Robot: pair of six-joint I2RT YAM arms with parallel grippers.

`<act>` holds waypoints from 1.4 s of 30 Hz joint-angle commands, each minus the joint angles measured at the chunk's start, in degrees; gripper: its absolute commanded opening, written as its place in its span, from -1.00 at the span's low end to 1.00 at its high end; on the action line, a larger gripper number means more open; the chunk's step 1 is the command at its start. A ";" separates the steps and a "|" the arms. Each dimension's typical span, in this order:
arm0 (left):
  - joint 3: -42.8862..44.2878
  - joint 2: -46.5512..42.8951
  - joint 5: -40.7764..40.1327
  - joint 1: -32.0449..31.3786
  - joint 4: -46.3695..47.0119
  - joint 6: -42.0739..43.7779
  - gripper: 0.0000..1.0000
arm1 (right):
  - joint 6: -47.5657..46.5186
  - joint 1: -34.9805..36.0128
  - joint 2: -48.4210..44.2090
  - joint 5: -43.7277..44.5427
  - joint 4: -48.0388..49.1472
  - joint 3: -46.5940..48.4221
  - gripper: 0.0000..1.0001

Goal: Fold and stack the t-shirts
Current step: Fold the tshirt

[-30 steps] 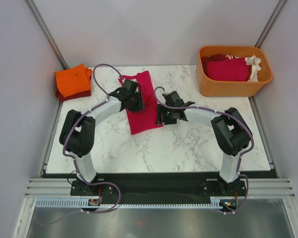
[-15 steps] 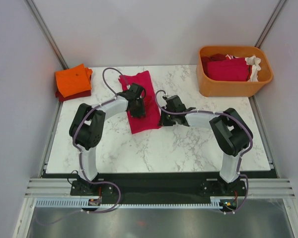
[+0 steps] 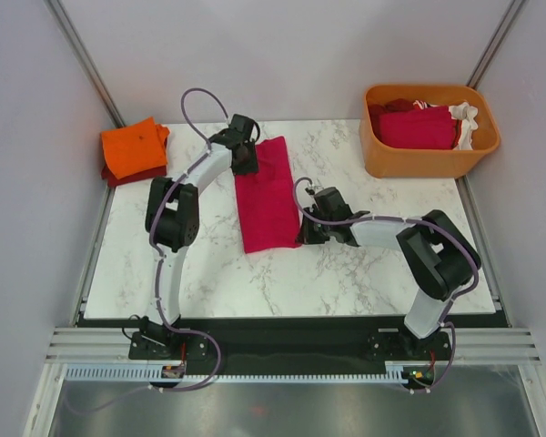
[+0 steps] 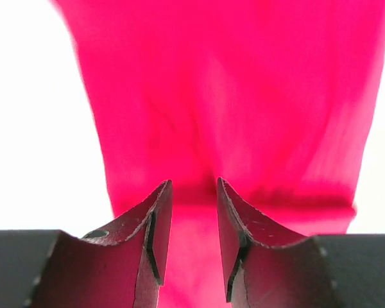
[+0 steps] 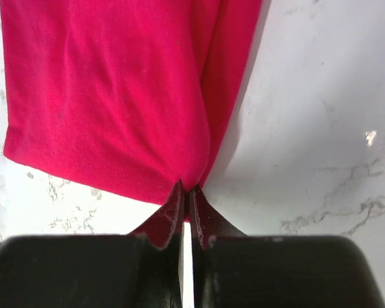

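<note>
A crimson-pink t-shirt, folded into a long strip, lies on the marble table, running from the far middle toward me. My left gripper sits at its far left end. In the left wrist view its jaws stand partly apart over the t-shirt, with cloth showing in the gap. My right gripper is low at the near right corner. In the right wrist view it is shut on the hem of the t-shirt. A folded orange t-shirt lies on a dark red one at the far left.
An orange plastic tub at the far right corner holds crumpled red cloth and white cloth. Metal frame posts rise at both far corners. The left arm's cable loops above the shirt's far end.
My right gripper dropped to the near right corner and shut on the hem. My left gripper went from the strip's middle to its far left end. The strip now lies straighter.
</note>
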 commanded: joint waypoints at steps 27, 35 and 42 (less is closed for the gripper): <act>-58.19 -49.25 10.83 -4.56 11.31 -10.31 0.18 | -3.55 4.49 -3.98 3.24 -15.26 1.53 0.60; -65.05 -47.76 12.06 -4.65 16.41 -13.83 0.37 | -3.63 4.49 3.07 2.36 -11.65 3.99 0.49; -67.43 -45.30 11.80 -4.65 16.59 -14.01 0.36 | -3.20 4.41 4.39 1.22 -10.15 3.55 0.24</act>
